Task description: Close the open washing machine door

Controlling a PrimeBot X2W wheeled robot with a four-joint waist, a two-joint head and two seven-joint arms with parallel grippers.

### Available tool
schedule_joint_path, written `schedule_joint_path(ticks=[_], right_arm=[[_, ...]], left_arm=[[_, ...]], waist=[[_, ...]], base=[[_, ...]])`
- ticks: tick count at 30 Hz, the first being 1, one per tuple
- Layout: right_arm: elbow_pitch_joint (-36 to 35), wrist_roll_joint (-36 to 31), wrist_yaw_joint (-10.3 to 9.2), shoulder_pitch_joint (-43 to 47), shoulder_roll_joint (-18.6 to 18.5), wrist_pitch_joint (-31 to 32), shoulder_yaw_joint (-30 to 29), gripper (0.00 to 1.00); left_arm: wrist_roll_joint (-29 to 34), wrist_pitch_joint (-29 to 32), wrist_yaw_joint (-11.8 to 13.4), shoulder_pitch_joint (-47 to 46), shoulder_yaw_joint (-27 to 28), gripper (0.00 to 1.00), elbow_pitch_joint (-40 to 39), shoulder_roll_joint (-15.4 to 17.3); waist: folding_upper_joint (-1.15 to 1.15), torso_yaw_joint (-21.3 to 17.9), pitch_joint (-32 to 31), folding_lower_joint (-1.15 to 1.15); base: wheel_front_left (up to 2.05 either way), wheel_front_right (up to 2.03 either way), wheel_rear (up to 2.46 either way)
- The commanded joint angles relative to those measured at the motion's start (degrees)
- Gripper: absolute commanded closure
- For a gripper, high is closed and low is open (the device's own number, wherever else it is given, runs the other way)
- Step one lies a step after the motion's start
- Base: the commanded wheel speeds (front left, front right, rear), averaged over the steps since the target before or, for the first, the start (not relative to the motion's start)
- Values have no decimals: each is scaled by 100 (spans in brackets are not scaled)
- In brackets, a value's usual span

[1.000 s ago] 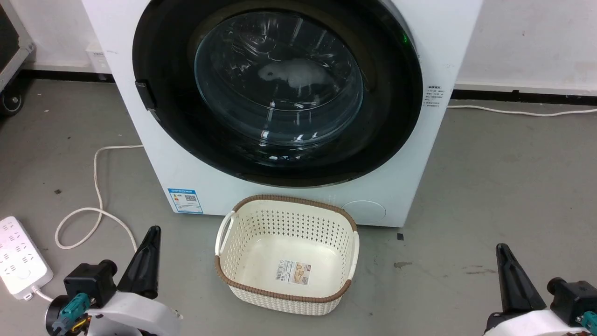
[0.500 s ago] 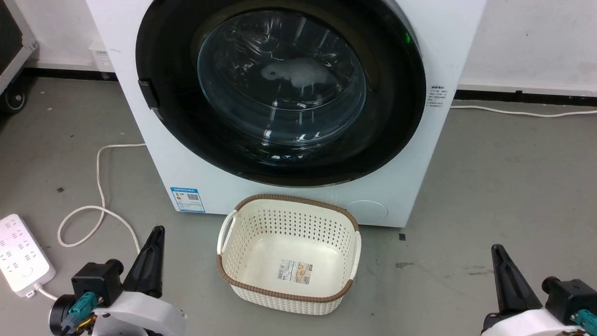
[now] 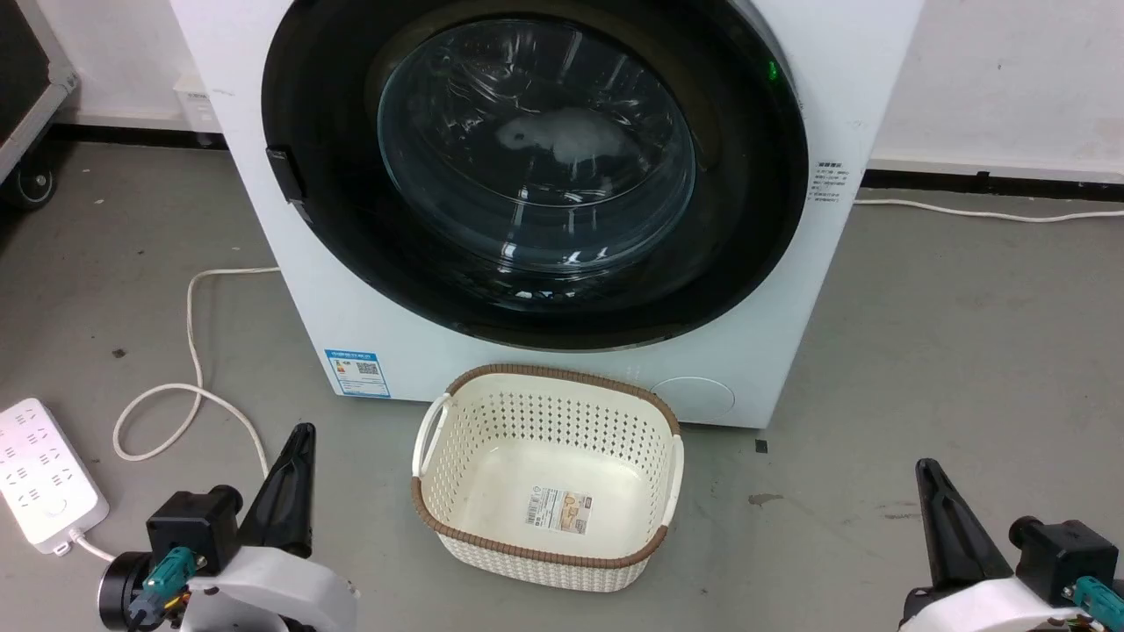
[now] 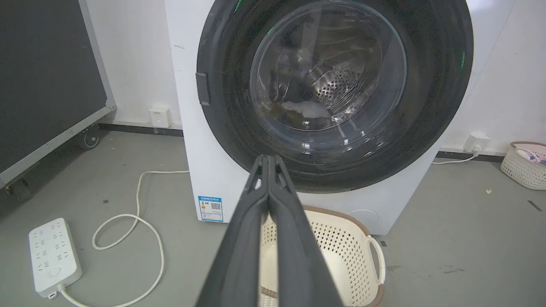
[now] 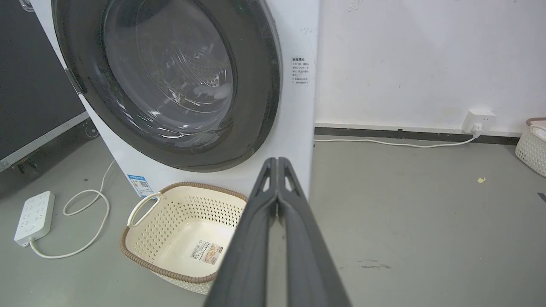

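Test lab, bare grey floor (image 3: pixel 966 333), power strip (image 3: pixel 48 474)

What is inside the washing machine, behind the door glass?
Through the glass of the washing machine door: the perforated steel drum and a pale white item lying low in it, too blurred to identify. The black rim covers the rest.

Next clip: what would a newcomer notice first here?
The washing machine door, a glossy black ring around clear glass, looks shut against the white front at top centre. Below it on the grey floor stands an empty cream basket, with the left gripper and right gripper low at either corner, fingers together.
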Motion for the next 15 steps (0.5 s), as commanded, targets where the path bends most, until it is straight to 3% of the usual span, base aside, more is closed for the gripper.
schedule_joint_path(ticks=[1,15], right_arm=[[-48,-46,-1,-74,-6,20,21,100],[-80,-125,-2,-111,-9,105,81,100]], left_arm=[[84,22,-20,34,34,100,-27,-59],[353,112,-36,48,123,100,-58,-222]], waist=[[0,5,1,0],[0,42,7,0]], base=[[0,0,0],[0,0,0]])
